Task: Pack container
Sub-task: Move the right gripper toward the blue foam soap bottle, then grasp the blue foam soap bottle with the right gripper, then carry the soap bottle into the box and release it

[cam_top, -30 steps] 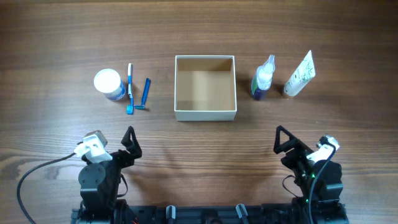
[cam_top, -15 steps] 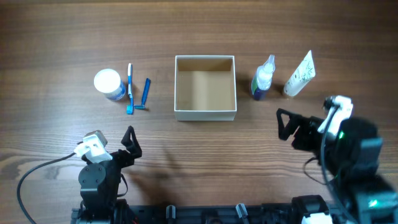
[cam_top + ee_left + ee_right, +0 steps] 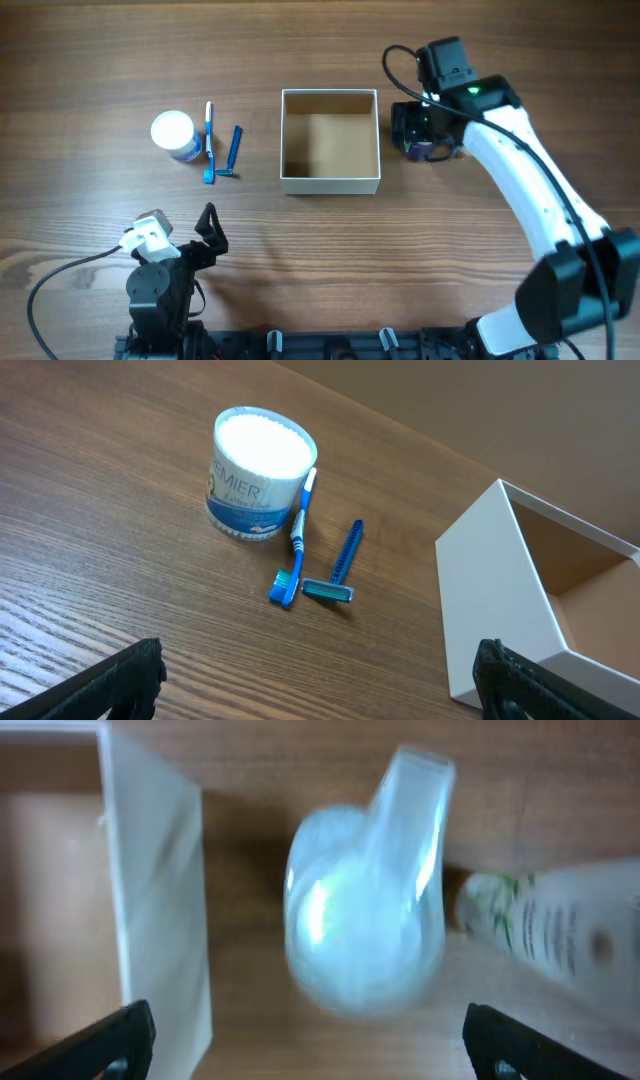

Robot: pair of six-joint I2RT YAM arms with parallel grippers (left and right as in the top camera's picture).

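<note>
The container [image 3: 330, 184] is a square white box with a tan inside, at the table's middle, with nothing in it. My right gripper [image 3: 425, 138] is open just right of it, over a clear spray bottle [image 3: 365, 910] that stands between the jaws' line [image 3: 315, 1050], untouched. A white tube [image 3: 560, 925] lies right of the bottle. The container's wall [image 3: 160, 910] is at the left of the right wrist view. My left gripper [image 3: 208, 228] is open and empty near the front edge; the left wrist view [image 3: 320, 680] shows bare wood between its fingers.
A round white-lidded jar [image 3: 173, 135] [image 3: 262, 475], a blue toothbrush [image 3: 209, 140] [image 3: 296, 540] and a blue razor [image 3: 234, 150] [image 3: 340, 560] lie left of the container, whose wall shows in the left wrist view [image 3: 490, 600]. The right arm hides the tube from overhead.
My right arm has swung from the front right edge out over the table to the spray bottle beside the container. The left arm and the objects have not moved.
</note>
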